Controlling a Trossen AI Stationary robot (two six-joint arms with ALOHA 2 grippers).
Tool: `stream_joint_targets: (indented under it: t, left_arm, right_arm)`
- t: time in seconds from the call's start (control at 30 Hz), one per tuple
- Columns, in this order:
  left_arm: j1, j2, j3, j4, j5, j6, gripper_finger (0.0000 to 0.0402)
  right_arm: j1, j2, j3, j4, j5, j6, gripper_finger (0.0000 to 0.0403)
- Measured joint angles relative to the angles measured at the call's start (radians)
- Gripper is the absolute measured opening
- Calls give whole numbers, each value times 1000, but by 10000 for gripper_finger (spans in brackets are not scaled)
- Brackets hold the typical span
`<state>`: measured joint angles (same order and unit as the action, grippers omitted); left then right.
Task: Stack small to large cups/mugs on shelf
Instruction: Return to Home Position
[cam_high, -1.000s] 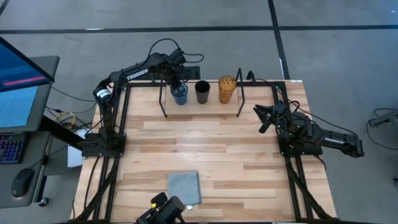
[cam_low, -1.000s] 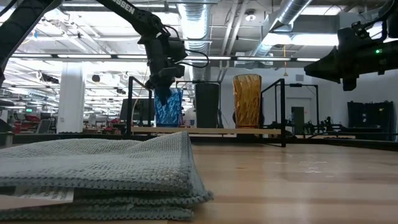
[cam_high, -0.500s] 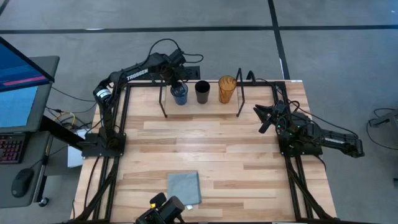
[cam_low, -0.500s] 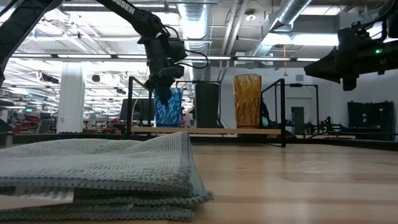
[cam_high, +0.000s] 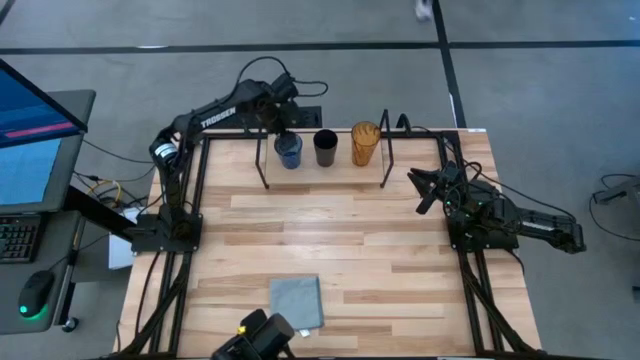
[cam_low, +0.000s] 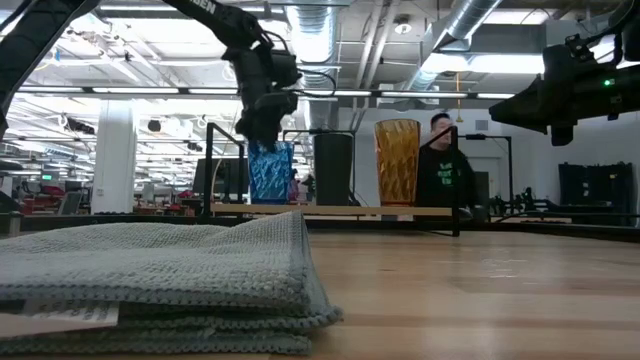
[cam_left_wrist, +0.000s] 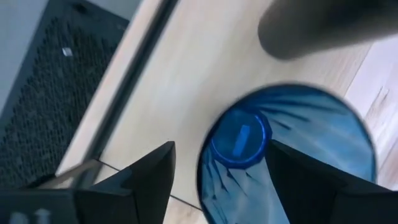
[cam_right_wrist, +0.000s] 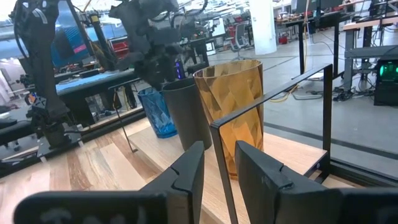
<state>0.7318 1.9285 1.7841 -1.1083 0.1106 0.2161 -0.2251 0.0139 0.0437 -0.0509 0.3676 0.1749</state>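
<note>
Along the top edge of the bench (cam_high: 330, 250) in the high view you find the shelf (cam_low: 350, 211), carrying three tumblers in a row, left to right: the blue cup (cam_high: 289, 150), the black cup (cam_high: 325, 147) and the amber cup (cam_high: 365, 143). Each stands upright with its long axis vertical and its mouth up. They stand side by side, not nested, and the amber one is the tallest. The left tool (cam_low: 262, 128) hangs directly over the blue cup's rim. In the left wrist view its fingers (cam_left_wrist: 149, 180) are apart, one outside the cup and the other over its mouth, clamped on nothing. The right tool (cam_high: 420, 190) waits at the right edge of the bench, well apart from the shelf, with its fingers a little apart and empty. From its wrist view the shelf's black end frame (cam_right_wrist: 273, 118) crosses in front of the amber cup. A folded grey cloth (cam_low: 150, 260) fills the lower left of the low view, below the cups. A person (cam_low: 443, 170) in a dark top stands behind the shelf's right end. The left arm reads "TROSSEN" (cam_high: 217, 115).
</note>
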Motion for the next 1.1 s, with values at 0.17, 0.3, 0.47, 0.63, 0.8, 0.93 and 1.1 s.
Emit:
stream_joint_targets:
  t: [0.17,0.3,0.47,0.63,0.8,0.93,1.1]
  left_arm:
    - [2,0,70,0,28,0,241]
    - [2,-14,138,12,49,-1,241]
    - [14,-94,186,115,119,-7,241]
    - [39,-248,149,297,203,-36,241]
    - [47,-443,-10,411,214,-36,241]
    - [46,-637,-244,553,254,-40,241]
    - [40,-877,-609,765,248,-76,241]
  right_arm:
    - [0,0,0,0,0,0,113]
    - [0,0,0,0,0,0,113]
    - [0,0,-1,5,0,0,113]
    - [1,-1,-3,64,0,1,113]
    - [0,-2,7,138,-3,0,113]
    - [-1,-2,46,134,-80,-58,113]
    - [-19,-2,111,110,-127,-127,113]
